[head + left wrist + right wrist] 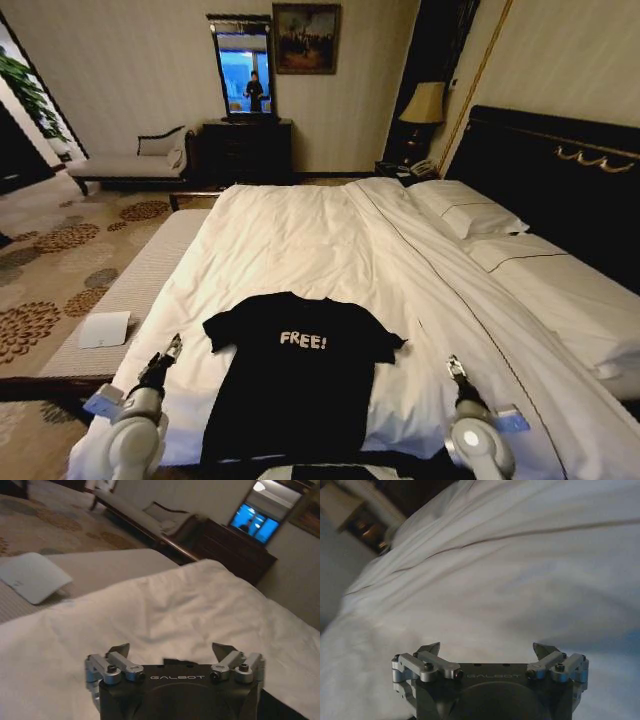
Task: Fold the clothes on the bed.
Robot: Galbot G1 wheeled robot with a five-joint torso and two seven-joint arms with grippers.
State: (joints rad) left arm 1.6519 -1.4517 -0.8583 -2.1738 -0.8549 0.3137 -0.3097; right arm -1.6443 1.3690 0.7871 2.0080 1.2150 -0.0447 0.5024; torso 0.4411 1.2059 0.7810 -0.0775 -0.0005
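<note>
Our left gripper (172, 347) hovers with jaws apart just left of the black T-shirt (295, 380), which lies flat near the foot of the bed (300, 230). Our right gripper (454, 366) is moving with jaws apart to its right. We judge a low pinch could snag the duvet (420, 300) along with the fabric.

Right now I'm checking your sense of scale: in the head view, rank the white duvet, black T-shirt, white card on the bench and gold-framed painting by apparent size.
1. White duvet.
2. Black "FREE!" T-shirt.
3. Gold-framed painting.
4. White card.
</note>
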